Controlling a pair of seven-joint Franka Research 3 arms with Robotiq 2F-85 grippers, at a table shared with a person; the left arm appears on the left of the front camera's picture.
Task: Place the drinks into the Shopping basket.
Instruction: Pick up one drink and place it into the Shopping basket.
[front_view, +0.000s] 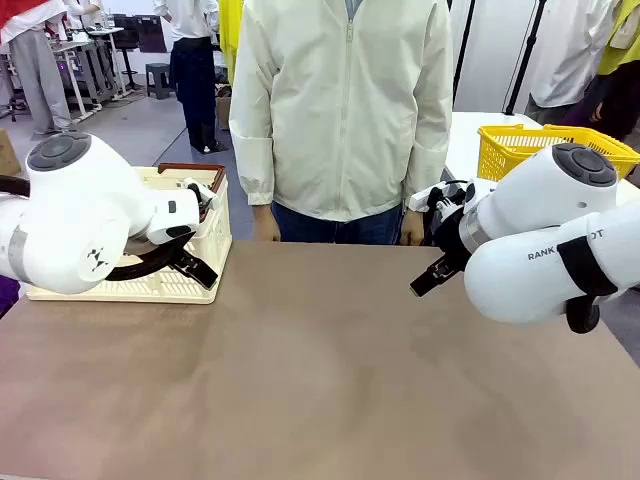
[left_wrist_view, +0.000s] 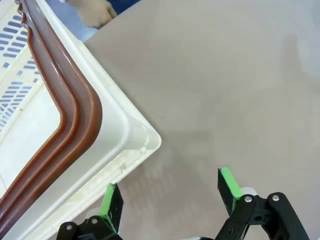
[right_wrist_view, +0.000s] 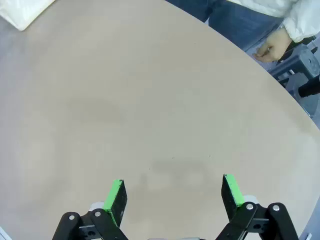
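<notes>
The Shopping basket (front_view: 218, 235) is sitting at the far left of the brown table (front_view: 320, 380), on the robot's left side, with the left arm crossing in front of it in the front view. It is showing as a cream-white plastic crate with walls pierced by rows of small slots. A dark brown-red handle (left_wrist_view: 75, 120) is lying folded along its rim, bending around the inside of the rounded white corner. What is inside it cannot be made out.

The left gripper (left_wrist_view: 167, 192) is hanging just beside that corner, above bare tabletop. Its jaws are standing spread wide with nothing between them. In the left wrist view one green pad (left_wrist_view: 109, 200) is overlapping the basket's white edge, while the other is over the table; whether the pad is touching the edge cannot be told.

The right gripper (right_wrist_view: 174, 194) is hovering over the table's right part, well apart from the basket. Its jaws are also gaping wide, with only plain brown surface showing between the green pads (right_wrist_view: 231, 190).

A person in a cream-white jacket and blue jeans is standing at the far edge, with one hand (front_view: 265, 228) hanging near the basket's side and the other hand (front_view: 412, 230) near the right gripper, both loosely curled. A yellow mesh basket (front_view: 520, 150) is sitting behind the right arm on another white surface.
</notes>
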